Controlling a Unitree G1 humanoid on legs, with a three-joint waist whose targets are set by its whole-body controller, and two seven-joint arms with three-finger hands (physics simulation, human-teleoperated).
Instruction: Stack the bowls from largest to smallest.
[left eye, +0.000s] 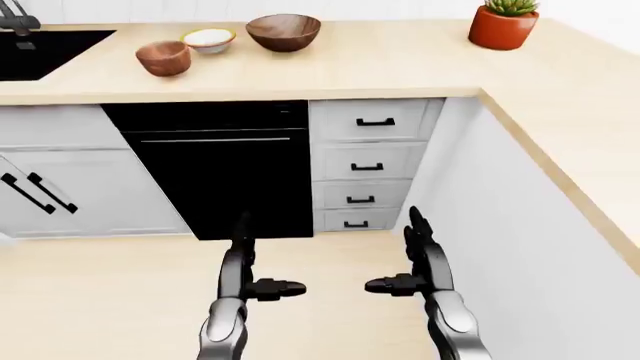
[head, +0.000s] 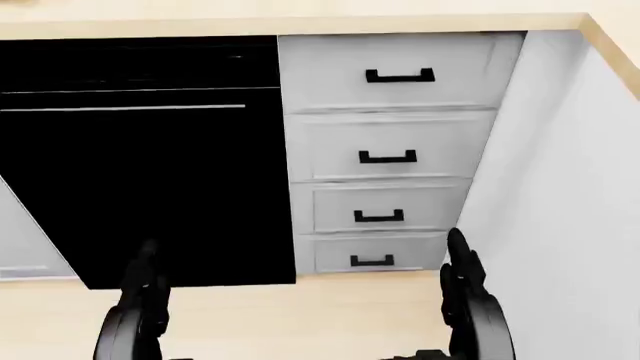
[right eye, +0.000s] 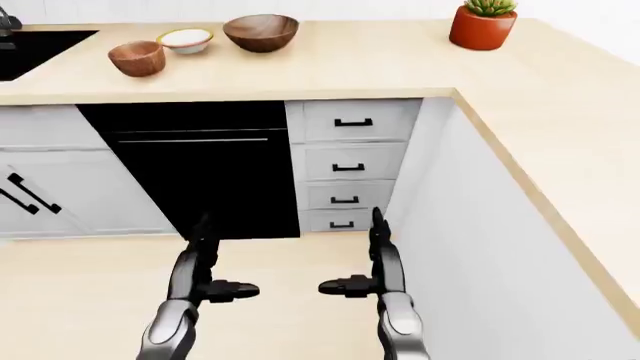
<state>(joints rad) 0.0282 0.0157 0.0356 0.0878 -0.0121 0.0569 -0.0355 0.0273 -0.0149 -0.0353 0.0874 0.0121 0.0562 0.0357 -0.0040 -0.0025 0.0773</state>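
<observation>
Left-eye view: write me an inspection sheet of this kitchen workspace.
Surface: light wood counter, L-shaped, running down the view's right.
Job's things: large wooden bowl, small white-lined bowl, medium wooden bowl, side by side, unstacked.
Clutter: potted plant, top right.
Grippers: left hand and right hand low over the floor, fingers open, empty.
Cables: nothing seen.
Surroundings: black sink, black dishwasher, white drawers.

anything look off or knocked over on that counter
Nothing stands out. The large wooden bowl, small white bowl and medium wooden bowl sit upright and apart on the counter, not yet stacked. The potted plant stands upright.
</observation>
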